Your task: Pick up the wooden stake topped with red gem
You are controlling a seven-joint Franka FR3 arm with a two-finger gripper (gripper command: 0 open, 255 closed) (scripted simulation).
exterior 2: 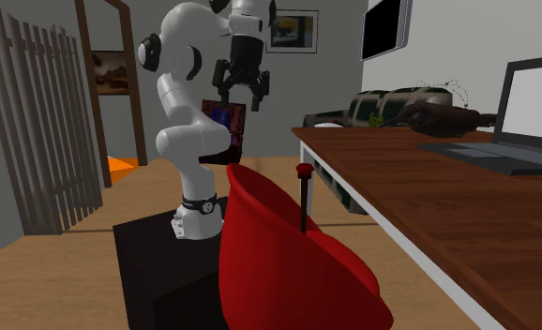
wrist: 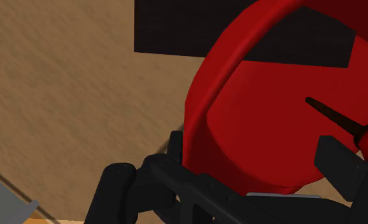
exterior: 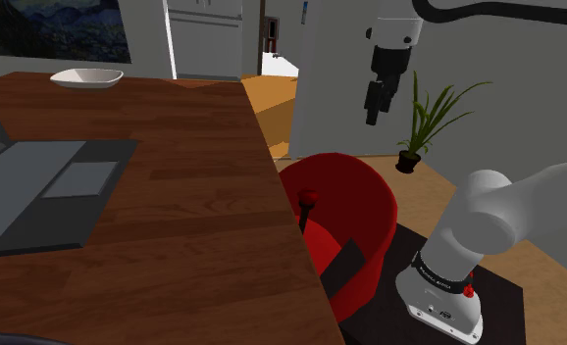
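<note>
A thin dark stake (exterior: 307,218) topped with a red gem stands upright on the seat of a red tub chair (exterior: 370,211), close to the table's edge. In the second exterior view the stake (exterior 2: 303,202) rises above the chair's rim (exterior 2: 260,197). My gripper (exterior: 373,106) hangs high above the chair, off to the side of the stake and well apart from it. Its fingers are spread in the second exterior view, so the gripper (exterior 2: 241,91) is open and holds nothing. The wrist view looks down on the chair, with the stake (wrist: 332,115) near one finger (wrist: 337,164).
A brown wooden table (exterior: 193,196) carries an open laptop (exterior: 46,186) and a white bowl (exterior: 86,77). A potted plant (exterior: 421,127) stands on the floor beyond the chair. The black stand (exterior: 507,299) sits beside the chair.
</note>
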